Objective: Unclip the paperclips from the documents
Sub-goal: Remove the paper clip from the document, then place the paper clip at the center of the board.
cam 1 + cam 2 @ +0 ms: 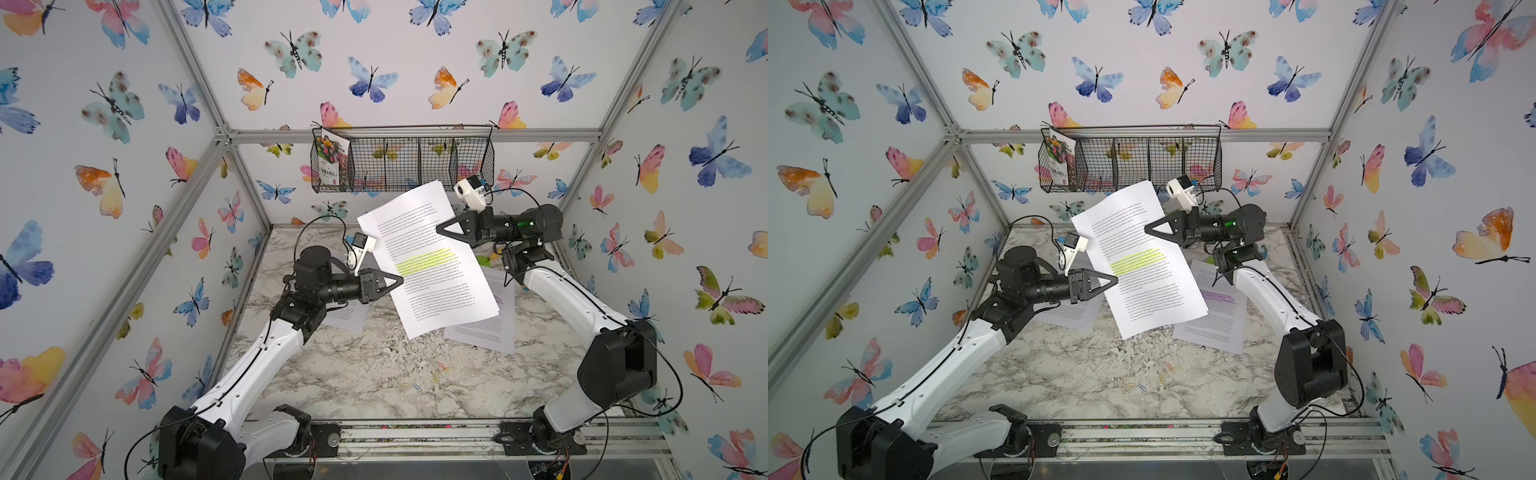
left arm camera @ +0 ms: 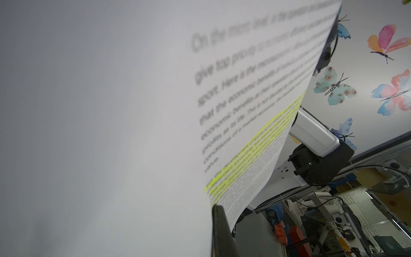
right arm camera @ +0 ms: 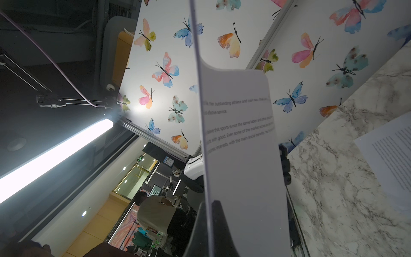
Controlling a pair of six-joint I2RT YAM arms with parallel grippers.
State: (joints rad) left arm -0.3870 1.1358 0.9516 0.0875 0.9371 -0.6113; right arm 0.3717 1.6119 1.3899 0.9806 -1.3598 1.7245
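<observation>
Left gripper (image 1: pixel 400 281), right gripper (image 1: pixel 439 229) clamp raised document (image 1: pixel 432 266); it seemingly hides left's far jaw

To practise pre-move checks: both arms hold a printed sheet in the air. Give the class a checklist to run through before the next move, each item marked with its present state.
1. Grip of left gripper on yellow-highlighted document: ok, shut on its edge.
2. Grip of right gripper on the same document: ok.
3. Document held clear of the table: ok.
4. Clip on the held document located: cannot tell.
5. The loose paperclips lie apart from both grippers: ok.
</observation>
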